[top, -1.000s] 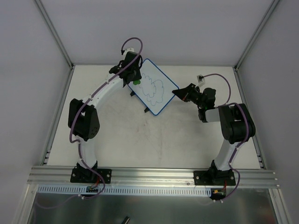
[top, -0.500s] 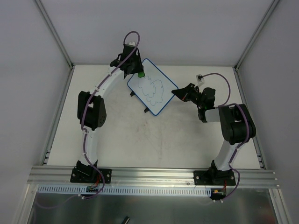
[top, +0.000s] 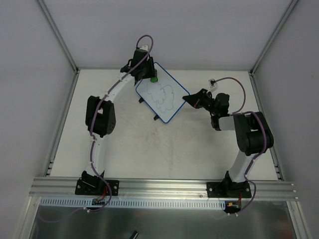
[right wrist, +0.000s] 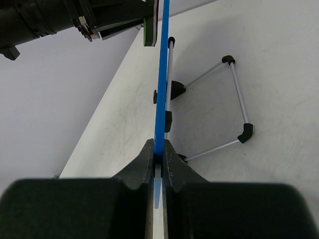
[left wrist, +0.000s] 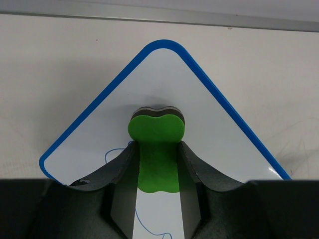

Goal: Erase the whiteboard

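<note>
Robotics lab test cell, we reckon.
We see the left arm [top: 99, 117] and right arm [top: 251, 132] bolted to an aluminium rail [top: 164, 186] at the edge of a scuffed white table [top: 164, 149], boxed in by plain white panels [top: 174, 30] on metal framing [top: 57, 35].

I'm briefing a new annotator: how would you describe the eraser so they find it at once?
At the far middle of the white table, find the blue-rimmed whiteboard. At its far corner, the left gripper pinches the eraser: the only bright green thing, backed by a dark layer.
</note>
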You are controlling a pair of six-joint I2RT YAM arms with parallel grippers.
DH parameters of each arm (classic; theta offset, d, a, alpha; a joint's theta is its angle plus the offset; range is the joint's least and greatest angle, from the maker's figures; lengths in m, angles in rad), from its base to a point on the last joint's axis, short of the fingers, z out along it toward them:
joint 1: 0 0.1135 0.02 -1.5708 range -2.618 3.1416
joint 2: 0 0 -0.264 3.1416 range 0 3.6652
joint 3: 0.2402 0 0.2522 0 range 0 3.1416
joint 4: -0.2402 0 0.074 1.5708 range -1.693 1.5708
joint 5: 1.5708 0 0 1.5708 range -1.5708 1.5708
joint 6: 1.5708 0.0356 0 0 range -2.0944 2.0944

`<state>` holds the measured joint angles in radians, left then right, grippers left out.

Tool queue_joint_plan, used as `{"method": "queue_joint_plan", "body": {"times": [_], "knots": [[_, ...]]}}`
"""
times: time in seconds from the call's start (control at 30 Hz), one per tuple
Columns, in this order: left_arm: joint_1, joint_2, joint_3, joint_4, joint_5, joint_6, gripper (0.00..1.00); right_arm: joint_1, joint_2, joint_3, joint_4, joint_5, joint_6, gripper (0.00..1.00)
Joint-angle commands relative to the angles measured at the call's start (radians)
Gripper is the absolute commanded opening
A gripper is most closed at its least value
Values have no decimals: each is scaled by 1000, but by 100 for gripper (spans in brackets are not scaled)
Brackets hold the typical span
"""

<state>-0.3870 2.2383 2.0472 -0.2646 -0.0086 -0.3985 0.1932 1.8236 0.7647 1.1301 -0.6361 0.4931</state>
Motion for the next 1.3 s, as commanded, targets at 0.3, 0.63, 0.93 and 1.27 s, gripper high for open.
{"method": "queue_joint_plan", "body": {"times": [0.3, 0.63, 0.93, 1.27], "knots": [[-23, 52, 45, 82, 108, 41, 0, 12, -38, 7, 13, -20, -80, 0], [-76, 52, 45, 96, 133, 135, 0, 12, -30, 13, 13, -20, -79, 0], [-99, 32, -1, 104, 96, 139, 0, 12, -33, 12, 13, -20, -80, 0], [-24, -3, -104, 104, 56, 30, 0, 14, -44, 5, 13, -19, -87, 0]]}}
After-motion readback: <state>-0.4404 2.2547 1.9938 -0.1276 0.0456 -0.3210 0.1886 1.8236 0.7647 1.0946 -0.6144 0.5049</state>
